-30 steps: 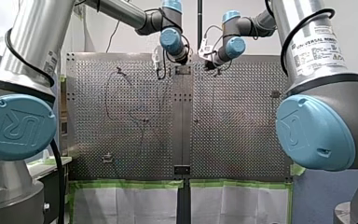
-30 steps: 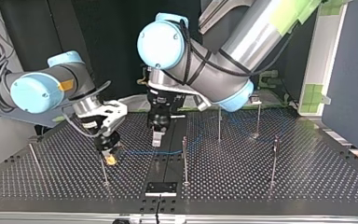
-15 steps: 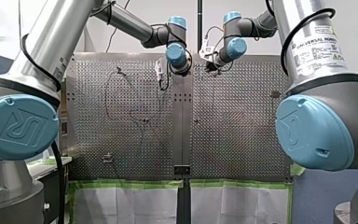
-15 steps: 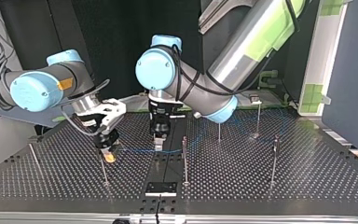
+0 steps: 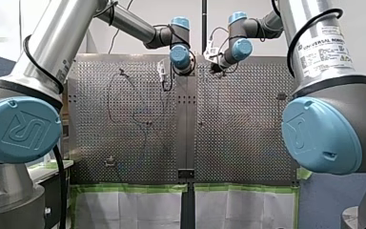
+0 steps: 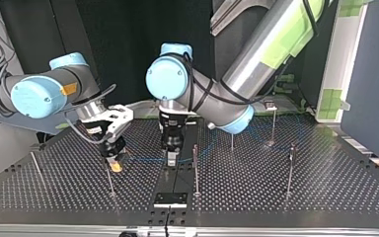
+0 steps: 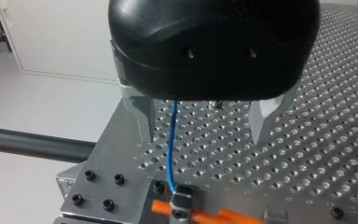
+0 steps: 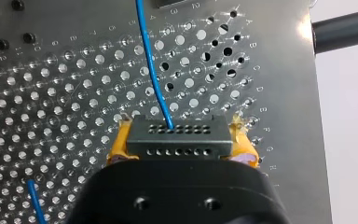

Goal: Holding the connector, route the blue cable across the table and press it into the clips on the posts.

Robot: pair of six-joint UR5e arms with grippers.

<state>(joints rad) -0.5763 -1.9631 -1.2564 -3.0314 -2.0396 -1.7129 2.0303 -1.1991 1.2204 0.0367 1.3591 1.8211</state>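
Two arms, two tools, one cable, one connector. My right tool (image 8: 179, 140) holds the connector (image 8: 176, 133), a dark block with two rows of small holes, clamped between its two yellow pads (image 8: 120, 144). The pads' near ends are hidden behind the tool's body. The blue cable (image 8: 151, 70) leaves the connector's far face and runs away over the desk (image 8: 51, 93). A second short stretch of blue shows beside the tool, cut off at the edge.

My left tool (image 7: 204, 137) stands wide open just above the desk. Its two metal fingers (image 7: 142, 116) are on either side of the cable, which passes nearer one of them and touches neither that I can see. The cable's upper part is hidden by the tool's body. Ahead it meets a small black block (image 7: 182, 205) with orange pieces (image 7: 214, 215) beside it, cut off at the edge and hard to identify.

In the top view six posts (image 6: 291, 170) stand on the desk: one at far left, one under my right tool, one just right of my left tool, and three further right. A thin blue line joins the two tools, then goes faint among the right posts. Whether it sits in any clip I cannot tell. In the front view both tools are far and too small to read.
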